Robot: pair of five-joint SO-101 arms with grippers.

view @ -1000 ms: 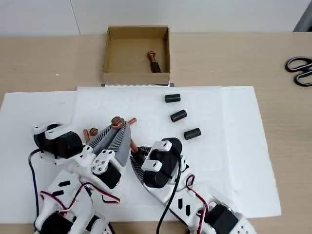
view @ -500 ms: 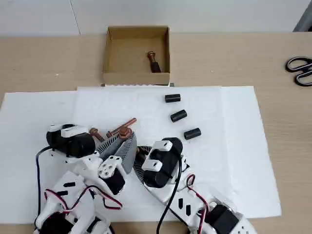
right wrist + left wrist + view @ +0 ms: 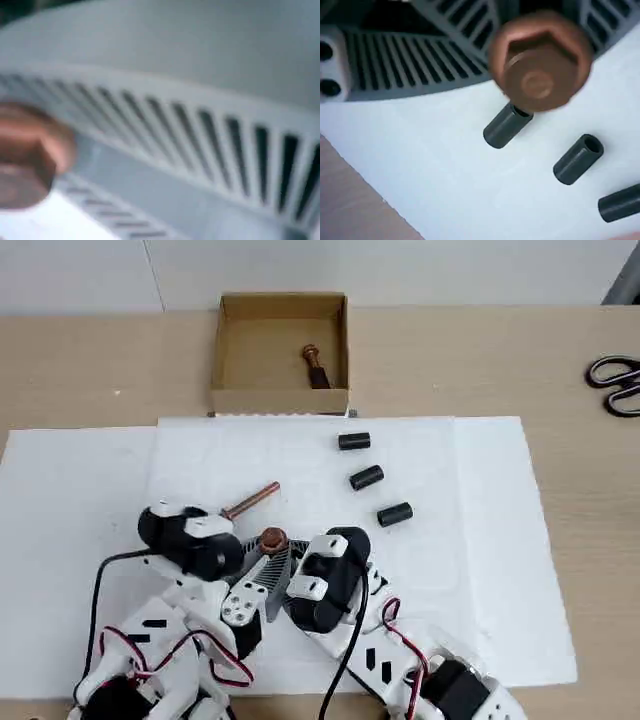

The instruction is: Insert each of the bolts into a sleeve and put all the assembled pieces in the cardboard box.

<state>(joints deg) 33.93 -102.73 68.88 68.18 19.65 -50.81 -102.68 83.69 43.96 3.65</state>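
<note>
Step in hand, as judged: a bolt is secured and its insertion is pending. The left tool (image 3: 270,550) is pinching the held bolt (image 3: 272,537) near the counter's middle. The right tool (image 3: 292,562) is just beside it, and its state cannot be told. Three sleeves (image 3: 366,478) lie loose mid-counter, and a spare bolt (image 3: 252,501) lies apart from them. One assembled piece (image 3: 315,367) sits in the cardboard box (image 3: 250,350) at the far edge. The next move calls for lining up the bolt's shank with a sleeve's bore.

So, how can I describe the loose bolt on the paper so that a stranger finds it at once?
Start at the white paper in front of the cardboard box. Just beyond the left arm lies a copper bolt. Unlike the second bolt close by, it lies flat and slanted, and nothing holds it.
</note>
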